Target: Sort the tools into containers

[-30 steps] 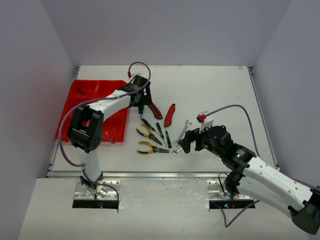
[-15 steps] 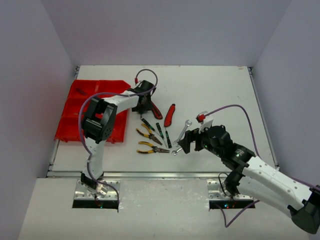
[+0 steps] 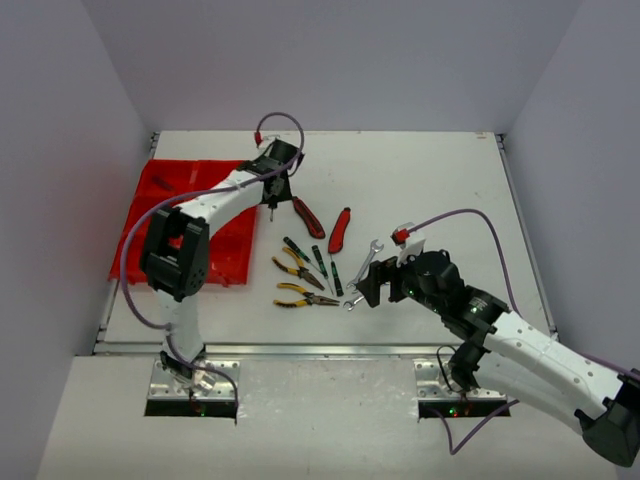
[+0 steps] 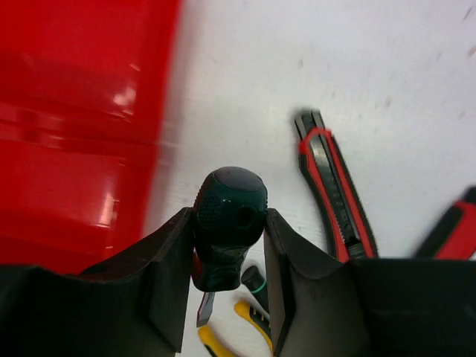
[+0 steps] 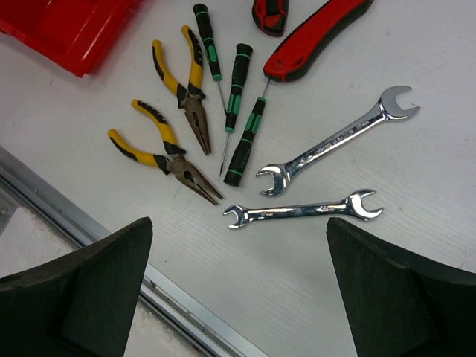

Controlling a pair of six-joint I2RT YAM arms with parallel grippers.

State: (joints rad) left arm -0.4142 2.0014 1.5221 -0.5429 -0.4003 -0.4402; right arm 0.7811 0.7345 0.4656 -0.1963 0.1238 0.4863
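My left gripper is shut on a dark green-handled screwdriver and holds it blade down above the table, just right of the red tray. The tray's wall also shows in the left wrist view. A red-and-black knife lies right of the held tool. My right gripper is open and empty above two silver wrenches. Two yellow-black pliers, green-banded screwdrivers and a second red knife lie beyond them.
The tools lie in a cluster in the middle of the white table. The metal rail of the table's near edge runs just below the right gripper. Grey walls close in the table on three sides.
My left gripper has moved back and left, away from the tool cluster, with the screwdriver in it. The right arm has not moved.
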